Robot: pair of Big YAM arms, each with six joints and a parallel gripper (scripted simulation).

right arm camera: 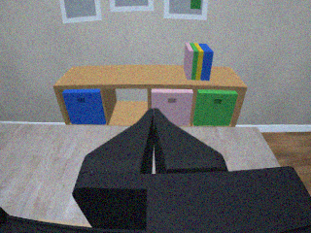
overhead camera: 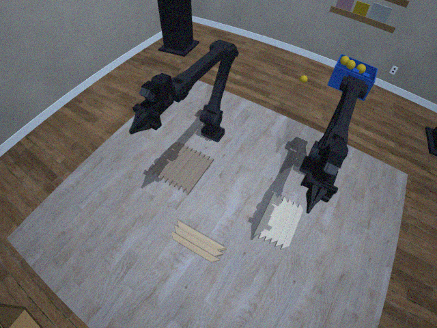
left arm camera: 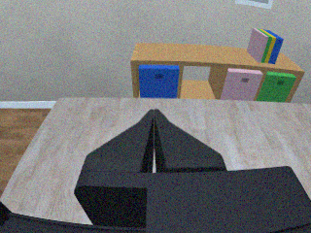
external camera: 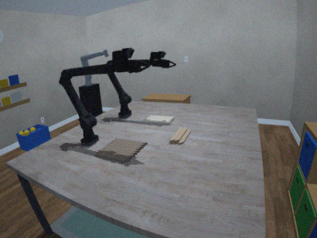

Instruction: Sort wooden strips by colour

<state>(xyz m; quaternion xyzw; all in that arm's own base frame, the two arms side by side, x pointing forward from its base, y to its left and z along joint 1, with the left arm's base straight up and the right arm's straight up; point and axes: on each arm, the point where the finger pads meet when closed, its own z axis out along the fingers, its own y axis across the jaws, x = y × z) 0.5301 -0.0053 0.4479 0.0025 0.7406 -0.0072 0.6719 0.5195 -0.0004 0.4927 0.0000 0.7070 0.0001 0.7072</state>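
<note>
1. Left gripper (overhead camera: 310,208) (external camera: 174,64) (left arm camera: 154,113): up above the table (overhead camera: 141,282) (external camera: 204,179) (left arm camera: 49,160) (right arm camera: 29,160), fingers pressed together, nothing in 'em.
2. Right gripper (overhead camera: 132,130) (external camera: 149,65) (right arm camera: 154,113): same deal, also up high, fingertips together and no strip.
3. Strips are all lying on the table in three bunches: brown row (overhead camera: 188,169) (external camera: 123,147), white row (overhead camera: 289,222) (external camera: 160,118), and three tan strips (overhead camera: 199,241) (external camera: 180,135) side by side, apart from both rows.
</note>
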